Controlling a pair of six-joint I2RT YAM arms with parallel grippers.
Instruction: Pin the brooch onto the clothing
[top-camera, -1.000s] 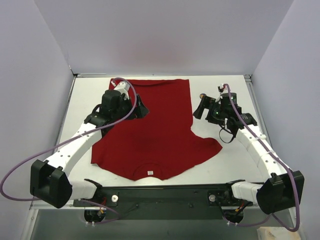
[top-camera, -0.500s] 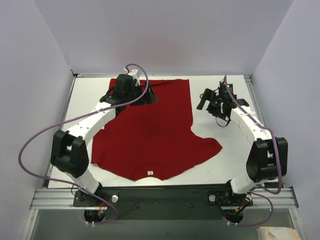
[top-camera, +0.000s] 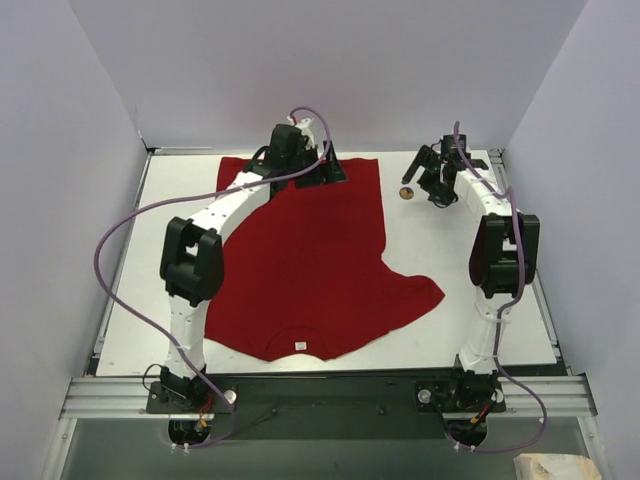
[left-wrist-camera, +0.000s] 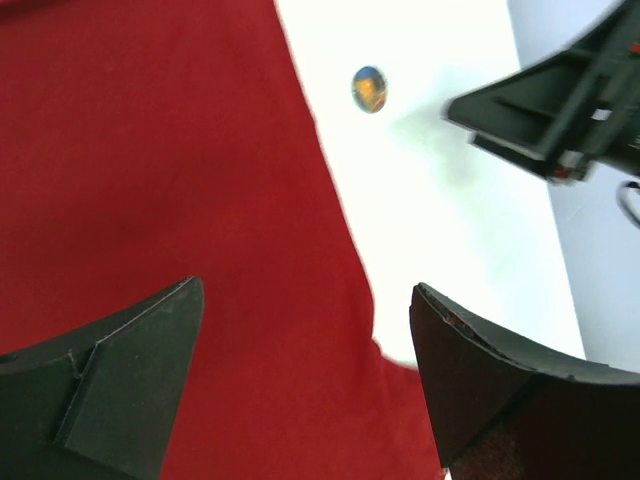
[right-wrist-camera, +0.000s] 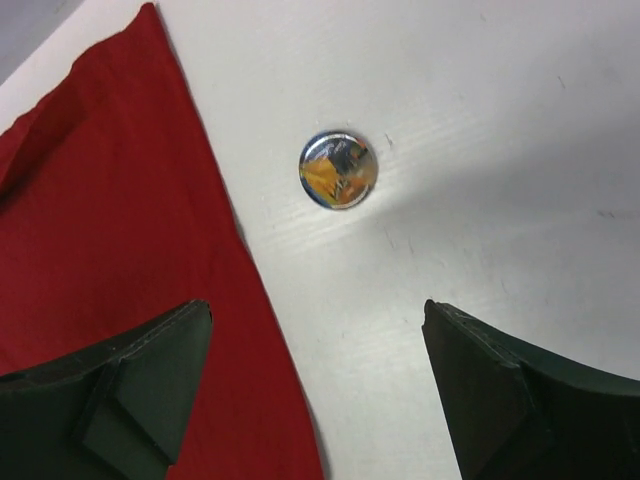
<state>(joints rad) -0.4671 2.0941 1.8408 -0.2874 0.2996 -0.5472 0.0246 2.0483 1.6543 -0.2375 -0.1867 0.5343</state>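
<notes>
The brooch (right-wrist-camera: 338, 170) lies flat on the surface (top-camera: 460, 270), just right of the shirt (top-camera: 300, 260), near its far hem. It looks tiny, light, hard and shiny, so it may slip. Pinch it across its rim. The shirt is soft and will bunch. The left pincer (left-wrist-camera: 305, 300) and the right pincer (right-wrist-camera: 315, 320) are both spread wide and hold nothing. Compared with a second ago, both arms reach farther toward the shirt's far hem, and the brooch now shows.
</notes>
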